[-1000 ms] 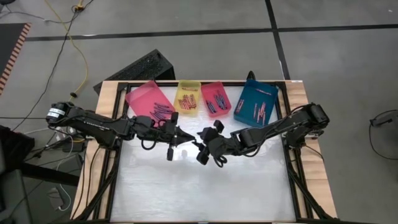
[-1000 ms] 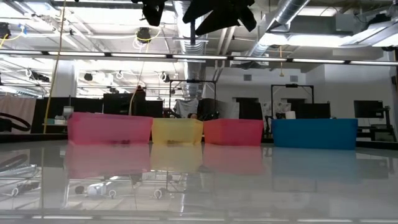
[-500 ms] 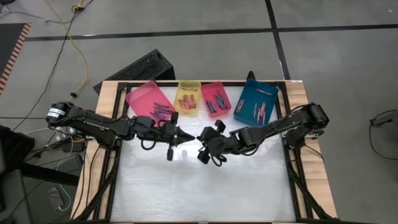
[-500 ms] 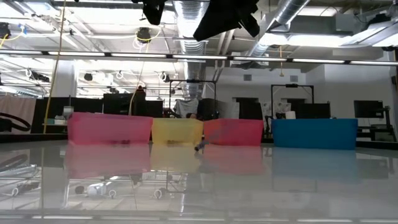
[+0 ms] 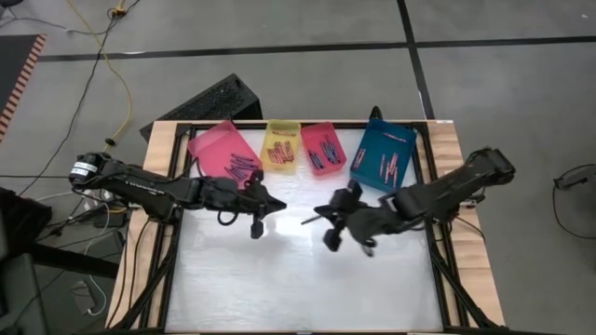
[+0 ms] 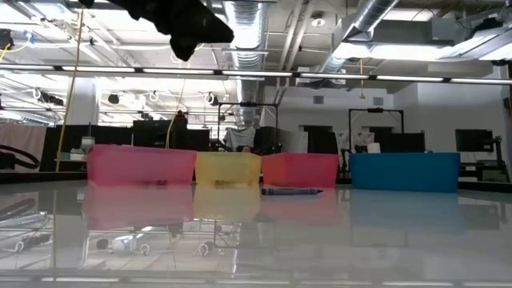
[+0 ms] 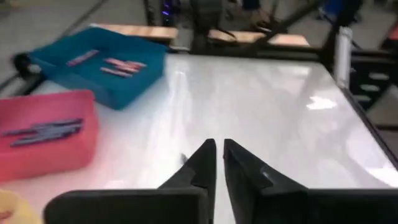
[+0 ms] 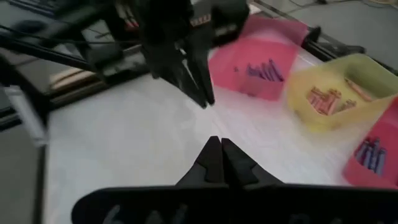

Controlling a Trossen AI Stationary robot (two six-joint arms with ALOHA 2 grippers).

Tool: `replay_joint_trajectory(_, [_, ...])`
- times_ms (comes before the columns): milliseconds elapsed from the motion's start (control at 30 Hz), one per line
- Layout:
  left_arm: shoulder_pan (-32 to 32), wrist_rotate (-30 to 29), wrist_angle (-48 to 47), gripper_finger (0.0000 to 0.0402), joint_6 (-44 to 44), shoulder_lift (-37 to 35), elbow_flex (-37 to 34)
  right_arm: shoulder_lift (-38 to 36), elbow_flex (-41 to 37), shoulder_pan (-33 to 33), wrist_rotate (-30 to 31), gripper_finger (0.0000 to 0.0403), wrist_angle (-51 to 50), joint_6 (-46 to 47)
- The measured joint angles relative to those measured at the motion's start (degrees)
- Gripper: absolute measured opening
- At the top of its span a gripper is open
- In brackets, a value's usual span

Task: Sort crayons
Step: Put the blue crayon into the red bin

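Crayons: sorted lots in the pink tray (image 5: pixel 216 144), yellow tray (image 5: pixel 281 146), red tray (image 5: pixel 323 147) and blue tray (image 5: pixel 383 154), one dark stray crayon (image 6: pixel 290 191) on the white table (image 5: pixel 298 279); likely light, rigid, brittle, roll-prone, best pinched mid-length; left gripper (image 5: pixel 277 202) and right gripper (image 5: pixel 312 221) both closed, empty.

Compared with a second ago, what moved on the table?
The right gripper closed empty and pulled back toward its own side, away from the left gripper. A dark crayon that was not on the table before now lies in front of the red tray. The left gripper stayed shut but moved down a little, and the trays did not move.
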Motion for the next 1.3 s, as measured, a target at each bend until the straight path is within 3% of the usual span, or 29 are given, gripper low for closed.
replay_joint_trajectory(200, [-0.1, 5.8, 2.4, 0.0076, 3.0, 4.3, 0.0, -4.4, 0.0, 1.7, 0.6, 0.0000, -1.9, 0.9])
replay_joint_trajectory(433, [-0.1, 6.0, 12.6, 0.0166, 7.1, 14.4, 0.0, -5.4, 0.0, 3.1, 1.2, 0.0000, -3.1, 3.5])
replay_joint_trajectory(633, [0.2, -1.8, 18.8, 0.0221, 7.7, 23.1, 0.0, -5.2, 0.0, 4.0, 1.3, 0.0000, -4.9, 6.5])
replay_joint_trajectory(833, [1.0, -3.0, 26.7, 0.0231, 7.6, 31.3, 0.0, -5.2, 0.0, 3.9, 1.3, 0.0000, -9.0, 11.3])
replay_joint_trajectory(1300, [1.1, -4.3, 32.0, 0.0231, 1.1, 43.6, 0.3, -5.2, 0.0, 3.9, 1.3, 0.0000, -11.4, 13.4])
